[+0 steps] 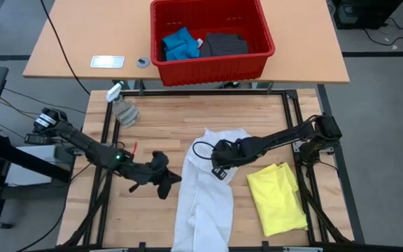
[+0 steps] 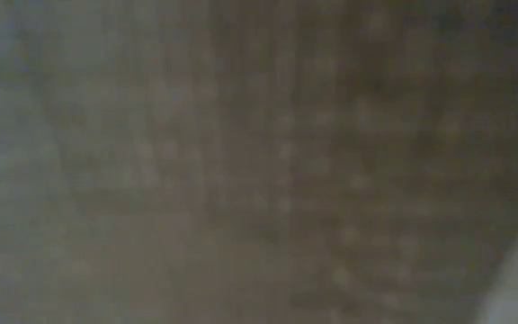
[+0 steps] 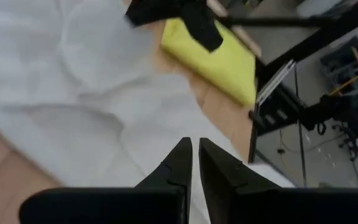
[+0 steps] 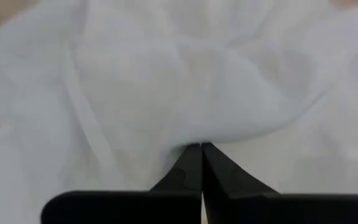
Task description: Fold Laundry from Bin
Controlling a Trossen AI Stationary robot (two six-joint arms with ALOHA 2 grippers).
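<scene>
white cloth is lying stretched down the middle of the wooden table [image 1: 152,115]: the white shirt [image 1: 203,203] is running from about the table's centre to its near edge, rumpled at its far end. the right gripper [image 1: 215,168] is sitting on the shirt's right part, its arm reaching in from the right side. its two fingers [image 4: 191,163] are pressed together with a fold of the white cloth pinched between their tips, and the fabric is bunching up around them in the right wrist view. the left gripper [image 1: 165,183] is hovering just beside the shirt's left edge, its arm coming in from the left. its fingers [image 3: 180,163] are standing almost together with only a thin slit between them, over the white cloth; i cannot tell whether any fabric is caught in that slit.

to the right of the shirt, the yellow t-shirt [image 1: 277,197] is lying folded into a neat oblong near the table's right edge, apart from both grippers. on the farther tan table [image 1: 61,42] the red bin [image 1: 212,64] is standing with the blue piece [image 1: 179,44] on its left and the dark grey piece [image 1: 225,44] on its right, both crumpled inside. a spray bottle [image 1: 122,106] is standing at the far left corner of the wooden table. the low view is showing only a blur.
</scene>
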